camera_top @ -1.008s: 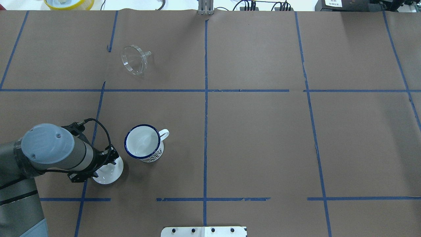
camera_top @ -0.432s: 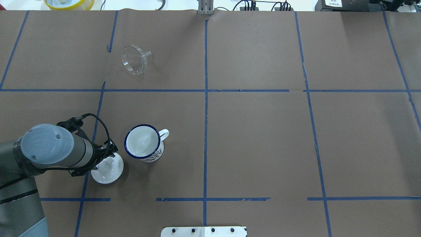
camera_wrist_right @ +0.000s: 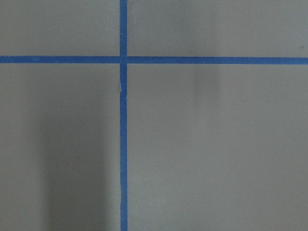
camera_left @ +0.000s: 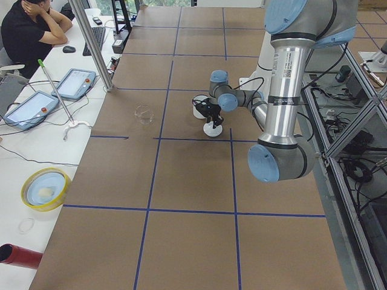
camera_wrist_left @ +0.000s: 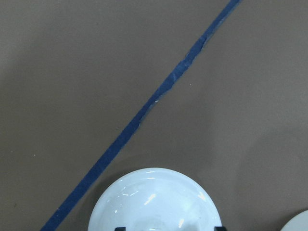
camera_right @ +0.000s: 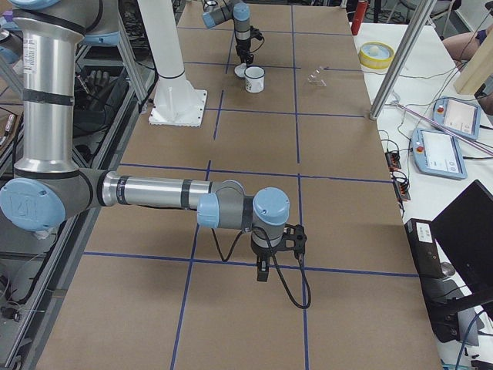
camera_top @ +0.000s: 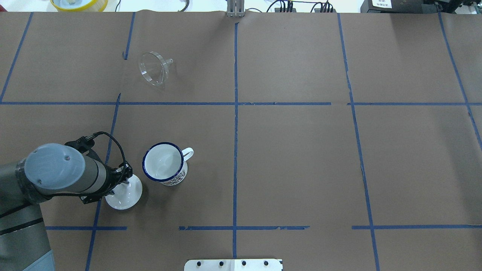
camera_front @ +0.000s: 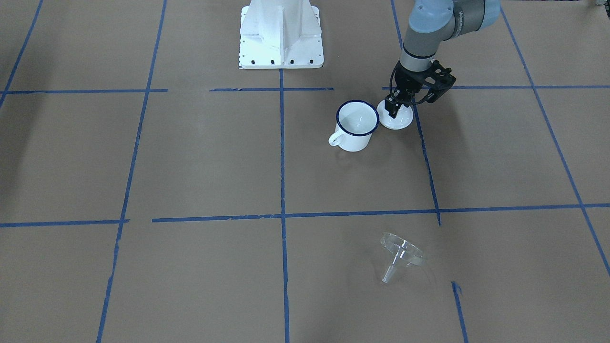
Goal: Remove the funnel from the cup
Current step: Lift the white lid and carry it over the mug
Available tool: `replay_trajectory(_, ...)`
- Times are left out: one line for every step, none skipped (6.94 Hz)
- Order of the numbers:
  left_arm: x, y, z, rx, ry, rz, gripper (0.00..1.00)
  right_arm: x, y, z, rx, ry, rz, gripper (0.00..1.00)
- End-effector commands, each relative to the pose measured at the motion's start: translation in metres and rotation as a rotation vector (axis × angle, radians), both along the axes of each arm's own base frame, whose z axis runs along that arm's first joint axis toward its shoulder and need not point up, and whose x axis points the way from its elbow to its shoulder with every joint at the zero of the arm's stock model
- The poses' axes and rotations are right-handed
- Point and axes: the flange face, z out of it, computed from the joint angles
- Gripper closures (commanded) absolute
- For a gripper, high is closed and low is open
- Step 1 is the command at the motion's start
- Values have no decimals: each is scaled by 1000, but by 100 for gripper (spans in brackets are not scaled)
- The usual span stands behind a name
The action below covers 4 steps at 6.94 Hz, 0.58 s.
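The clear funnel (camera_top: pixel 153 71) lies on its side on the brown paper at the far left, well away from the cup; it also shows in the front view (camera_front: pixel 401 255). The white mug (camera_top: pixel 164 168) with a dark blue rim stands upright and holds nothing. My left gripper (camera_front: pixel 391 108) hangs right over a white round lid (camera_top: pixel 126 195) that rests on the table beside the mug. In the left wrist view the lid (camera_wrist_left: pixel 154 202) fills the bottom edge, and two dark fingertips stand apart over it. My right gripper (camera_right: pixel 262 270) points down over bare paper far from all this; it is open.
The white robot base (camera_front: pixel 281 33) stands behind the mug. A yellow-rimmed dish (camera_top: pixel 79 3) and cables lie beyond the table's far edge. Blue tape lines grid the brown paper. A seated person (camera_left: pixel 27 30) is at the side bench.
My left wrist has shifted slightly away from me. The white lid is still lying flat on the table under the gripper. The funnel and mug have not moved.
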Motion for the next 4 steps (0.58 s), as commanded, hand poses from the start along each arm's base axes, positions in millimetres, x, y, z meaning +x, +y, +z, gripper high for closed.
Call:
replay_trajectory(-6,-1,-9,-6,18,-15,100,0,0,0,0,0,0,0)
replay_trajectory(-14,0,-20,4,37,-20,100,0,0,0,0,0,0,0)
replay_trajectory(-35,-5,-41,10,50,-46,100,0,0,0,0,0,0,0)
replay_trajectory(-66,-10,-64,3,28,-84,100,0,0,0,0,0,0,0)
